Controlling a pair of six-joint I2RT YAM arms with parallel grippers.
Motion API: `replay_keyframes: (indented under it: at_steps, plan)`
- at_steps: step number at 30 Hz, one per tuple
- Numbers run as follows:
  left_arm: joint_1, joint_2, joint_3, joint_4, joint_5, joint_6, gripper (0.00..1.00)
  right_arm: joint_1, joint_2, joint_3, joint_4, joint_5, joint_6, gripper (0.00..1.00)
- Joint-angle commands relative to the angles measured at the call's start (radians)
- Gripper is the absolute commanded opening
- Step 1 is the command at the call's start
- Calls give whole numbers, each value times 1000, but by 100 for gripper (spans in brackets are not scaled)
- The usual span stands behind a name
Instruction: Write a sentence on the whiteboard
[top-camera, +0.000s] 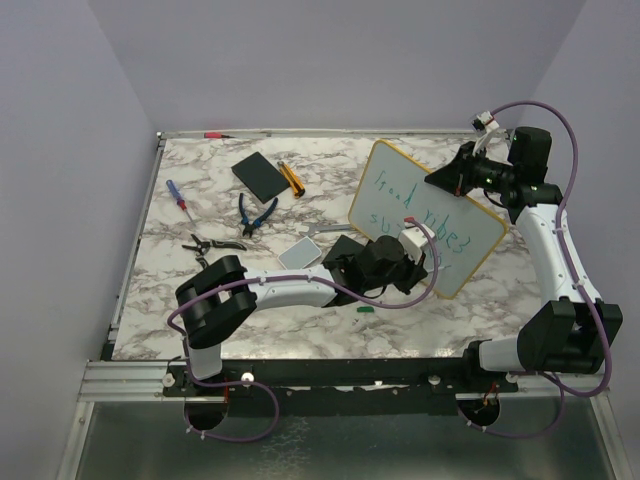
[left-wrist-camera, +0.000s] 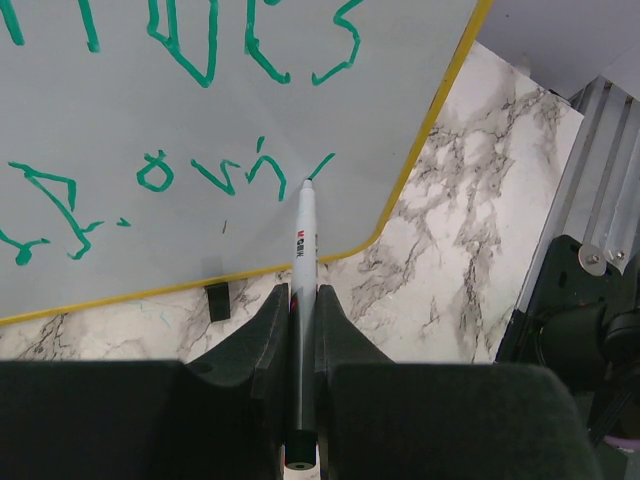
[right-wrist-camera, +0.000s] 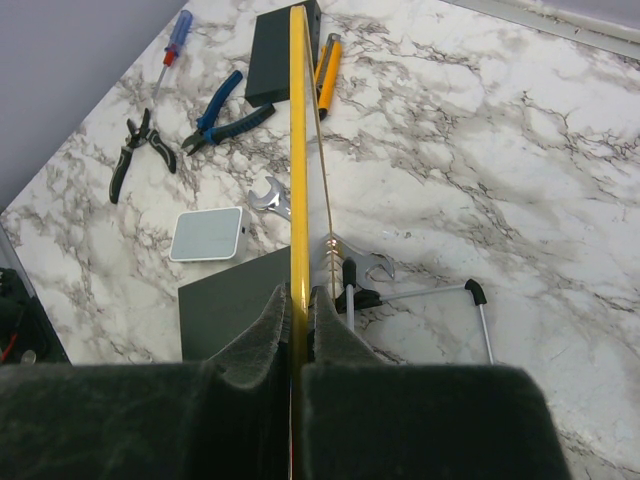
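The whiteboard (top-camera: 478, 230) stands tilted on its edge at centre right, white with a yellow rim. My right gripper (top-camera: 452, 180) is shut on its top rim, which the right wrist view shows edge-on as a yellow strip (right-wrist-camera: 297, 150) between the fingers (right-wrist-camera: 298, 295). The sentence (top-camera: 415, 192) runs in green lettering in two lines (left-wrist-camera: 190, 50). My left gripper (left-wrist-camera: 303, 295) is shut on a white marker (left-wrist-camera: 304, 240). The marker's tip touches the board at the end of the lower line.
On the marble table lie a black slab (top-camera: 260, 175), an orange knife (top-camera: 290, 178), blue pliers (top-camera: 255, 212), a screwdriver (top-camera: 178, 195), black cutters (top-camera: 210, 243), a pale pad (top-camera: 300, 254), a wrench (right-wrist-camera: 268, 197) and a green cap (top-camera: 365, 310). A wire stand (right-wrist-camera: 470, 295) sits behind the board.
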Motion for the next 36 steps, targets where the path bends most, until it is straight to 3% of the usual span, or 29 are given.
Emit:
replay_keyframes:
  at_steps: [1, 36]
  plan:
    - [-2, -19, -2, 9, -9, -4, 0, 11, -13, -23, -60, 7, 8, 1]
    - [-20, 26, 78, -2, -13, 3, 0, 11, -10, -20, -62, 3, 3, 1]
